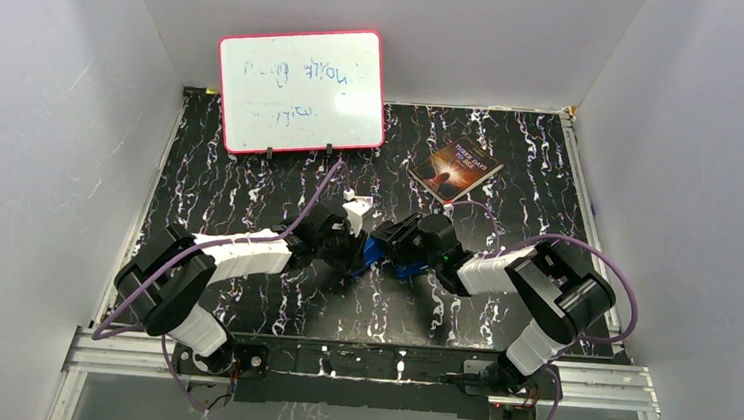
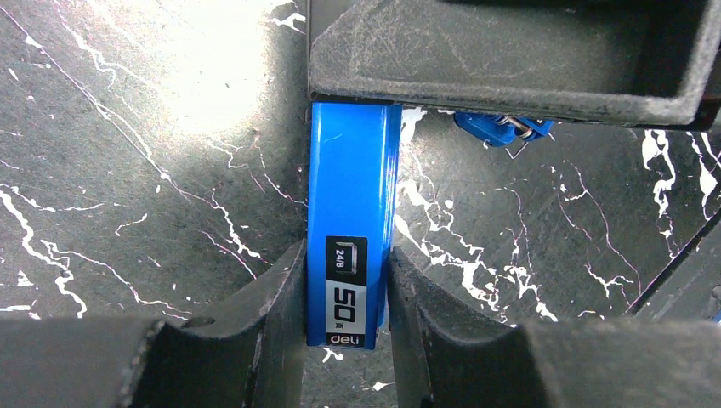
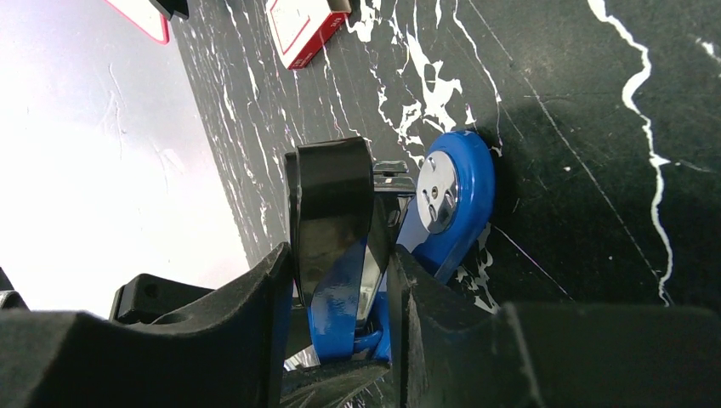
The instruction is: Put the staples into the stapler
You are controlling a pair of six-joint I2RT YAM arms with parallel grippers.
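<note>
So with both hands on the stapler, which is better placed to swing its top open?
Probably the right. The left hand is shut on the labelled blue top of the stapler, while the right hand clamps the black front end of that top.

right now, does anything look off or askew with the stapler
Nothing looks broken or spilled. The long blue Deli-labelled stapler appears hinged open and turned on its side. It is clamped by both the left end effector and the right end effector, and its round silver anvil plate faces sideways.
</note>
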